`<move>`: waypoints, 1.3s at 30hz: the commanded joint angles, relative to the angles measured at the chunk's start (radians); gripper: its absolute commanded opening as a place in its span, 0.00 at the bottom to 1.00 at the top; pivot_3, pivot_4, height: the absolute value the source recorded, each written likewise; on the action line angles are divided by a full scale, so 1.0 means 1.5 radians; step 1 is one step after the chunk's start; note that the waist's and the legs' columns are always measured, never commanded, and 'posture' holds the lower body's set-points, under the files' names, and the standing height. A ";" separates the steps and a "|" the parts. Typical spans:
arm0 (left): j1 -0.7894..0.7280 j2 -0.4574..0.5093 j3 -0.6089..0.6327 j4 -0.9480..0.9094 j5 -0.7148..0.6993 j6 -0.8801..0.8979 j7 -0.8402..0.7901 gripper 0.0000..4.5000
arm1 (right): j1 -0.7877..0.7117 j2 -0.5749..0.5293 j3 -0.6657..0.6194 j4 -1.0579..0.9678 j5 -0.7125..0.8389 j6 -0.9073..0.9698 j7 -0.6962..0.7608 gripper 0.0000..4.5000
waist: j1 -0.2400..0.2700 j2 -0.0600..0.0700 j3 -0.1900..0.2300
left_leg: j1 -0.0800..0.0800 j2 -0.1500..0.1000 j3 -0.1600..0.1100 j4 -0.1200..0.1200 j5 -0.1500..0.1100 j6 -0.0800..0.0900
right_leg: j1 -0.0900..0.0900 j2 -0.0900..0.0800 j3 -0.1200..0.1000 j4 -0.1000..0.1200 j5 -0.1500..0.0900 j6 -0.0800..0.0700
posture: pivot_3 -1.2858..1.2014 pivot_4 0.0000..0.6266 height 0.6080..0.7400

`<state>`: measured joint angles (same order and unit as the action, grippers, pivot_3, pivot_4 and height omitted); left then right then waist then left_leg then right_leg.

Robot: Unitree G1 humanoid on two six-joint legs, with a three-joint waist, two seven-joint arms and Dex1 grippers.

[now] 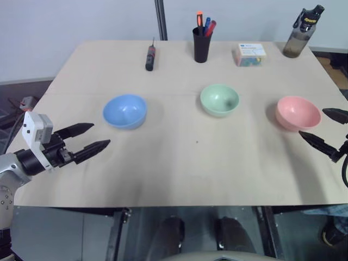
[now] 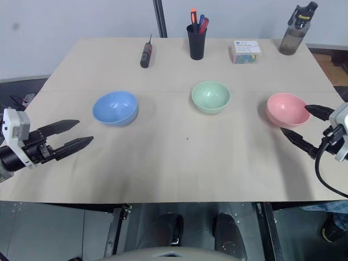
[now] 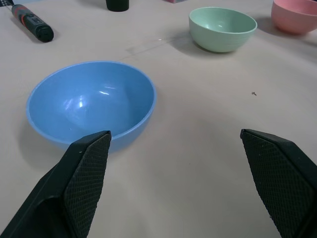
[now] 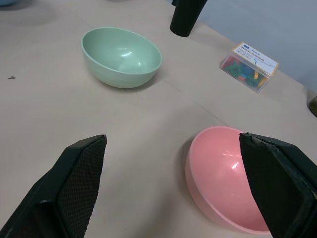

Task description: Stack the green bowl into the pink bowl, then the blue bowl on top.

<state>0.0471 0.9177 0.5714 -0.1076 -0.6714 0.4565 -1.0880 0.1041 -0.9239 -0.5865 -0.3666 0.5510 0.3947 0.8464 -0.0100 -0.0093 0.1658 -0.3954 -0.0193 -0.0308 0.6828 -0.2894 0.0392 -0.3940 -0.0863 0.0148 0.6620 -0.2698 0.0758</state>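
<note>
Three bowls stand apart in a row across the table (image 1: 179, 168). The blue bowl (image 1: 125, 111) is on the left, the green bowl (image 1: 219, 99) in the middle and the pink bowl (image 1: 297, 113) on the right, all upright and empty. My left gripper (image 1: 100, 134) hovers open just left of and nearer than the blue bowl (image 3: 91, 101), pointing toward it with nothing between its fingers. At the table's right edge my right gripper (image 1: 312, 122) is open and empty, its fingertips close beside the pink bowl (image 4: 228, 176). The green bowl (image 4: 121, 57) lies farther along its line.
Along the table's far edge stand a black screwdriver (image 1: 150, 56), a black cup of pens (image 1: 201, 43), a small clear box of coloured clips (image 1: 250, 54) and a dark water bottle (image 1: 302, 33). Bare tabletop lies between the bowls and the near edge.
</note>
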 commanded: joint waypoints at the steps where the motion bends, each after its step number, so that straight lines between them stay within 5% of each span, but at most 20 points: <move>1: -0.017 0.011 0.004 -0.020 -0.018 0.010 -0.006 0.98 | -0.009 -0.011 -0.014 -0.010 0.004 0.008 0.004 1.00 | 0.000 0.000 0.000 | 0.000 0.000 0.000 0.000 0.000 0.000 | 0.000 0.000 0.000 0.000 0.000 0.000 | 0.52 0.24 1.00; 9: -0.110 -0.011 -0.070 -0.077 -0.053 0.021 -0.013 0.98 | -0.090 0.007 0.107 0.027 -0.070 0.005 -0.047 1.00 | -0.001 0.000 0.000 | -0.001 0.000 0.000 0.000 0.000 -0.001 | -0.001 0.000 0.000 0.000 0.000 0.000 | 0.52 0.24 1.00; 20: -0.239 -0.073 -0.217 -0.142 -0.052 0.004 -0.026 0.98 | -0.317 0.078 0.320 0.306 -0.235 -0.002 -0.119 1.00 | -0.002 0.000 0.000 | -0.002 -0.001 0.001 0.000 0.002 -0.003 | -0.003 0.002 0.000 0.000 0.000 0.000 | 0.52 0.24 1.00; 31: -0.243 -0.092 -0.212 -0.156 -0.065 0.009 0.000 1.00 | -0.357 0.094 0.334 0.359 -0.271 -0.042 -0.113 0.02 | -0.004 0.000 0.000 | -0.002 -0.001 0.001 0.000 0.002 -0.003 | -0.003 0.002 0.001 0.000 0.000 0.000 | 0.52 0.24 1.00; 36: -0.231 -0.100 -0.206 -0.151 -0.050 -0.003 0.021 1.00 | -0.338 0.096 0.337 0.282 -0.268 -0.036 -0.101 0.02 | -0.003 0.000 0.000 | -0.002 -0.001 0.001 0.000 0.002 -0.003 | -0.003 0.002 0.001 0.000 0.000 0.000 | 0.52 0.24 1.00; 39: -0.230 -0.106 -0.201 -0.129 -0.030 -0.015 0.044 1.00 | -0.282 0.101 0.359 0.123 -0.210 0.015 -0.049 0.02 | -0.002 0.000 0.000 | -0.002 -0.001 0.001 0.000 0.002 -0.003 | -0.003 0.002 0.001 0.000 0.000 0.000 | 0.52 0.24 1.00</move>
<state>-0.2958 0.7593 0.2314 -0.3009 -0.7292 0.4633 -1.0426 -0.3431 -0.7738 -0.0677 -0.0244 0.1762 0.3848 0.7281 -0.0132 -0.0090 0.1660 -0.3987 -0.0200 -0.0298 0.6829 -0.2867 0.0347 -0.3980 -0.0829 0.0155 0.6624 -0.2697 0.0760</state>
